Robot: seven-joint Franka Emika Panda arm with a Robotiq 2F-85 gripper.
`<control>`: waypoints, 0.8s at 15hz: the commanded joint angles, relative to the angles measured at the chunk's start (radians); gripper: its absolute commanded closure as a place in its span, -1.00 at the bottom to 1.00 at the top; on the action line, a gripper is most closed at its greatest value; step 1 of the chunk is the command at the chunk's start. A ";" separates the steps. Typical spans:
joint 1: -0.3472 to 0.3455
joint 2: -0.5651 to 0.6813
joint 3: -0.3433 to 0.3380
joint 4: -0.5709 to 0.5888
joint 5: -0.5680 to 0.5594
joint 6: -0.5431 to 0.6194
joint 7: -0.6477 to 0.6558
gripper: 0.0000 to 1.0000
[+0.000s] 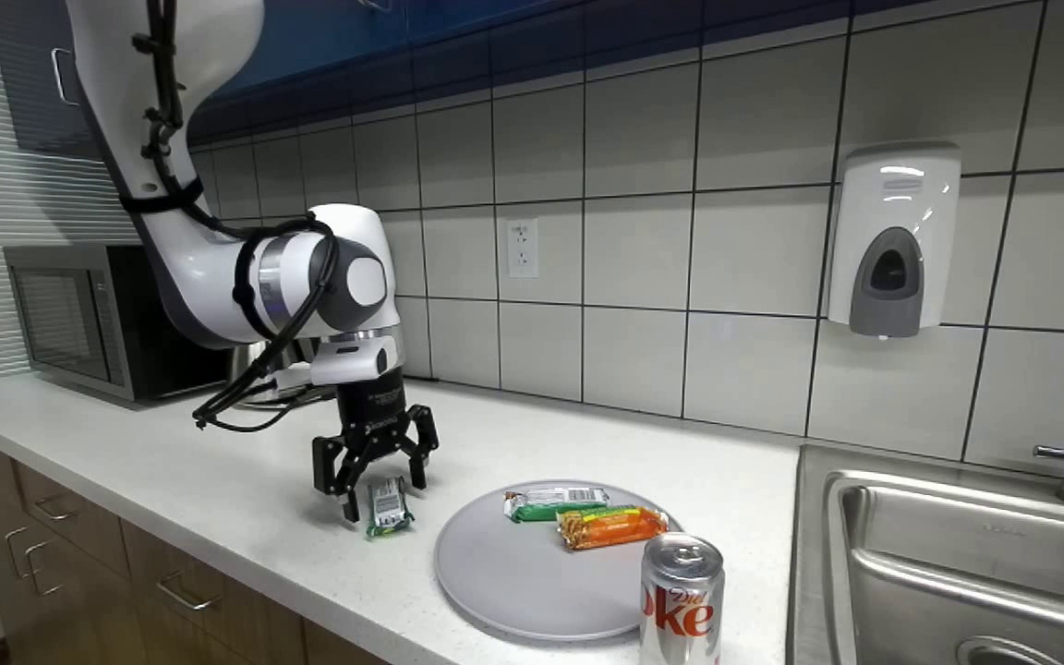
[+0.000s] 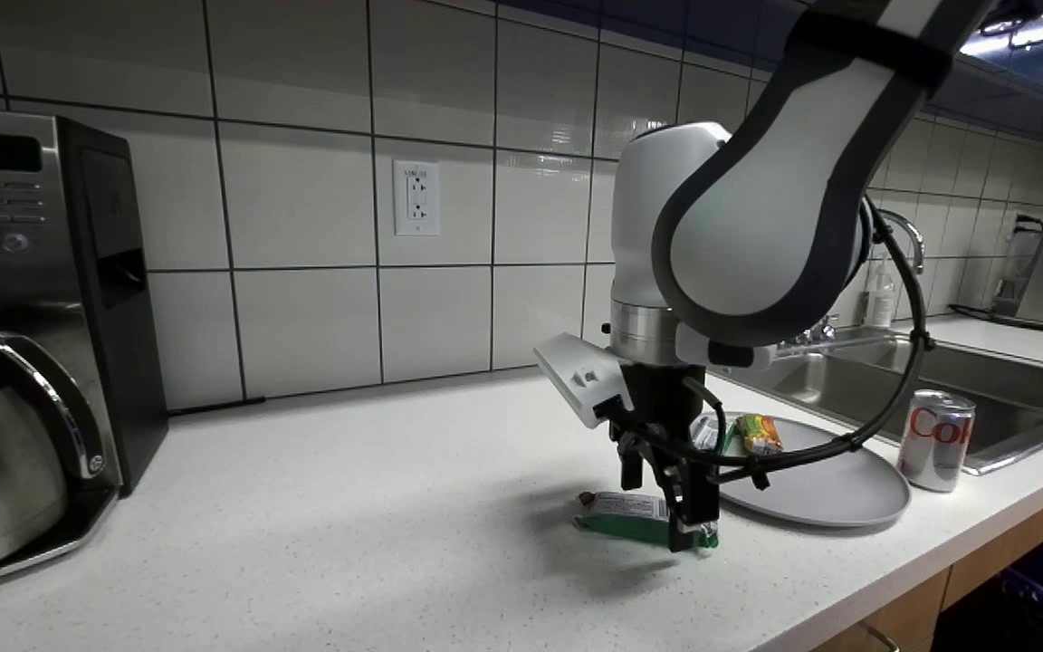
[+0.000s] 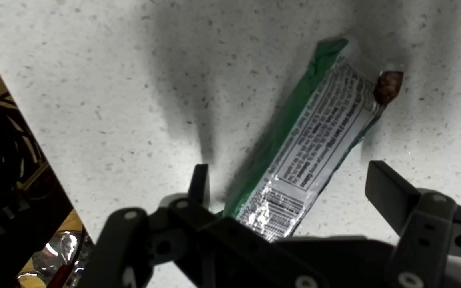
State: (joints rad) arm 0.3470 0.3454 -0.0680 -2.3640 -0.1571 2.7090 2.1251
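Note:
My gripper [image 1: 384, 491] points down low over the white counter, open, with its two fingers far apart. Between them lies a green and silver wrapped bar [image 3: 306, 148], flat on the counter and not gripped. In the wrist view it runs diagonally, printed label and barcode up, and its near end is hidden behind the gripper. One black finger [image 2: 683, 534] partly covers the bar [image 2: 621, 518] in an exterior view. Beside the gripper, a round grey plate [image 1: 513, 582] bears another green bar [image 1: 555, 503] and an orange bar [image 1: 613, 527].
A Diet Coke can [image 1: 682, 605] stands upright by the plate, near the steel sink [image 1: 814, 554]. A microwave [image 1: 70, 319] and a coffee maker [image 2: 114, 299] stand farther along the counter. The tiled wall [image 1: 634, 249] closes off the back; the counter's front edge runs close by.

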 commanded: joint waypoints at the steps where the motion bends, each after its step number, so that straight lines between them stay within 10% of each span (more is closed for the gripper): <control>1: 0.011 -0.001 -0.007 0.008 -0.025 0.003 0.045 -1.00; 12: 0.014 -0.005 -0.003 0.004 -0.023 -0.002 0.042 0.72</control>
State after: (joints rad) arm 0.3519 0.3460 -0.0679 -2.3634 -0.1571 2.7089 2.1281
